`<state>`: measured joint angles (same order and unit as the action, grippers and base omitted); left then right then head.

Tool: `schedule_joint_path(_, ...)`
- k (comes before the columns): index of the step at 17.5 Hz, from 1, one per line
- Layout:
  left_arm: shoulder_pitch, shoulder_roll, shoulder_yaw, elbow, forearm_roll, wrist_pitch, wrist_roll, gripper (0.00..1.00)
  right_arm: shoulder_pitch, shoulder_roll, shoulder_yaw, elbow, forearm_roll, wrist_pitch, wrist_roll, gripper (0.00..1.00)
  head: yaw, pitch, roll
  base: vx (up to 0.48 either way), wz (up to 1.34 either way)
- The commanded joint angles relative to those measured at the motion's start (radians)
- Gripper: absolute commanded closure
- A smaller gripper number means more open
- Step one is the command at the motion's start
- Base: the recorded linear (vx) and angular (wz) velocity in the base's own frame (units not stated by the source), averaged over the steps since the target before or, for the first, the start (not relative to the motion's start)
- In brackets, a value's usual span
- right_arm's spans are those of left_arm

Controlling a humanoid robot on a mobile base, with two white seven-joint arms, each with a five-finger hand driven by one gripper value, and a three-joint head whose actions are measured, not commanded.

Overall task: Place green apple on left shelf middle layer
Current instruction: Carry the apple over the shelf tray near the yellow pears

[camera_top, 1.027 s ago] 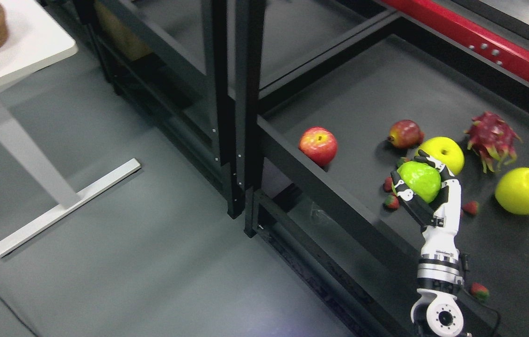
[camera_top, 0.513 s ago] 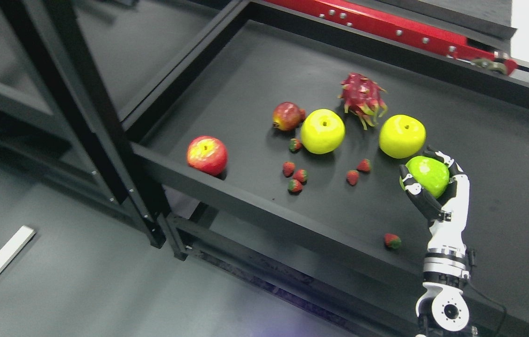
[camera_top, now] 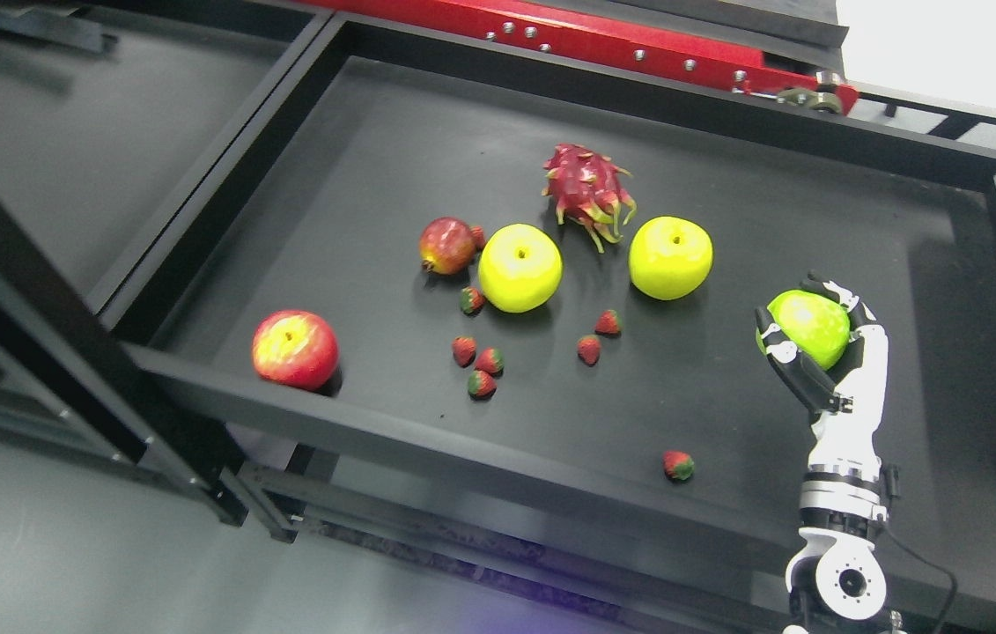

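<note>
My right hand point(camera_top: 815, 339) rises from the bottom right with its black and white fingers curled around a bright green apple point(camera_top: 806, 326). It holds the apple above the right part of a black shelf tray point(camera_top: 357, 414). The left arm does not show. A second black shelf point(camera_top: 66, 158) lies to the left, behind a black upright post point(camera_top: 48, 343).
On the tray lie a red apple point(camera_top: 295, 349), a small red fruit point(camera_top: 447, 245), two yellow apples point(camera_top: 520, 267) point(camera_top: 670, 257), a dragon fruit point(camera_top: 587, 190) and several strawberries point(camera_top: 480, 363). A red beam point(camera_top: 603, 40) runs along the back. Grey floor point(camera_top: 66, 546) is lower left.
The whole picture has swung right, so the camera moved: the white table top and most of the floor left the view and the tray now fills it. My right hand still grips the green apple.
</note>
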<state>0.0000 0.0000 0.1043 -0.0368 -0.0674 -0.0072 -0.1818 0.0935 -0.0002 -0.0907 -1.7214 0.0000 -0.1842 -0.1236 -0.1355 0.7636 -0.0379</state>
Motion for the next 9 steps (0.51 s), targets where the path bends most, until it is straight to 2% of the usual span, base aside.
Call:
schedule_joint_path(1, -0.021, 0.017, 0.000, 0.000, 0.000, 0.000, -0.001, 0.00, -0.002, -0.017, -0.003, 0.002, 0.032, 0.000, 0.004, 1.00, 0.0000, 0.000, 0.000, 0.119, -0.23)
schedule_joint_path(9, -0.021, 0.017, 0.000, 0.000, 0.000, 0.000, -0.001, 0.00, -0.002, -0.017, -0.003, 0.002, 0.032, 0.000, 0.002, 1.00, 0.0000, 0.000, 0.000, 0.106, -0.16)
